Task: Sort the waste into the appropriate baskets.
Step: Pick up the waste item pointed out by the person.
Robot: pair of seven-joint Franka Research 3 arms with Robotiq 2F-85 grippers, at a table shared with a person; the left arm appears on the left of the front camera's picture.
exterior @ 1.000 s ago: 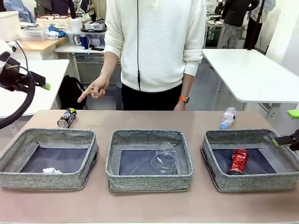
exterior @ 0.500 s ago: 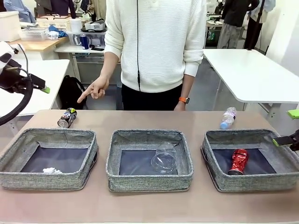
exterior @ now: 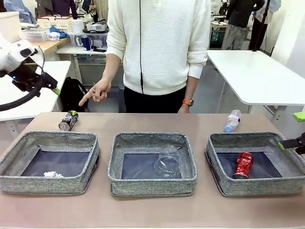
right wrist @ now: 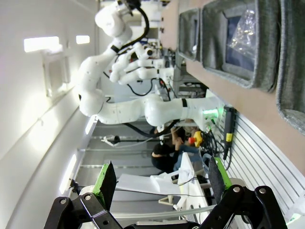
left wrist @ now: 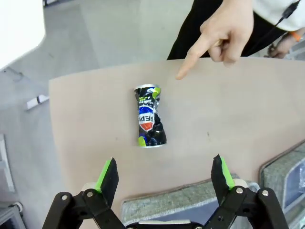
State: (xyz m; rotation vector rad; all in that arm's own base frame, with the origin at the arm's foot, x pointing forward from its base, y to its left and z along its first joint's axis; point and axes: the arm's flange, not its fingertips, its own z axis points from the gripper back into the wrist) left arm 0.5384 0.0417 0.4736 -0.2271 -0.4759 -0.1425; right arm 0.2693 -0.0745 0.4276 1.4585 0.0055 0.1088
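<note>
A dark printed can (exterior: 68, 120) lies on the table behind the left basket (exterior: 50, 183), which holds a white paper wad (exterior: 53, 174). The middle basket (exterior: 151, 185) holds a clear cup (exterior: 167, 162), and a crushed red can (exterior: 243, 165) lies in the right basket (exterior: 257, 187). A small clear bottle (exterior: 232, 120) lies behind that basket. My left gripper (exterior: 50, 86) hovers open, high at the left, looking down on the dark can (left wrist: 149, 116) beyond its fingertips (left wrist: 108, 174). At the far right, my right gripper (exterior: 290, 130) stands open beside the right basket.
A person stands at the far side, one hand (exterior: 95, 91) pointing down toward the dark can; the pointing finger (left wrist: 190, 64) hangs just past it. The table's left edge (left wrist: 55, 138) lies close to the can. White side tables stand behind.
My left gripper has swung right and turned toward the dark can. The right arm, the person's hand and the waste have stayed put.
</note>
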